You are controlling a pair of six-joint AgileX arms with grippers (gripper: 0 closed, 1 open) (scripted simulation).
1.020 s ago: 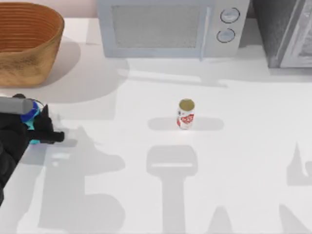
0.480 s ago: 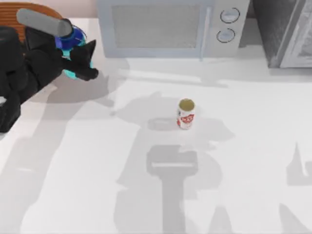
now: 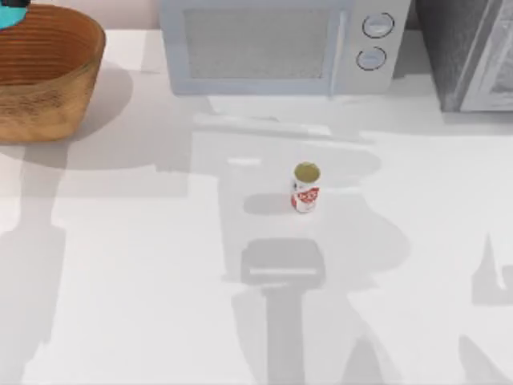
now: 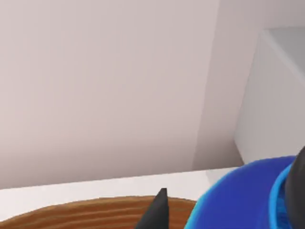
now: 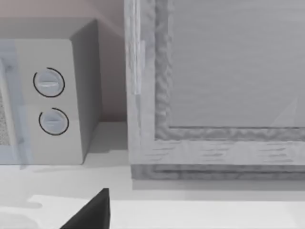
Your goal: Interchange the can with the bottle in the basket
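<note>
Bottle sat clenched in my left claw above the basket rim; can stood mid-worktop. Right claw state: couldn't tell.

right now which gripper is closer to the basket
Left. Its gripper, holding the bottle, is just above the basket rim; the right gripper faces the grey cabinet, far across the table.

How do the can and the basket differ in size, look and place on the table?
The basket is far bigger than the can. The basket is tan-orange woven wicker with ribbed walls and an open top; the can is a white cylinder with red markings and a closed, dull gold top. The basket stands at the table's far left corner, while the can stands alone near the middle, in front of the microwave. Both are round and stand upright.
</note>
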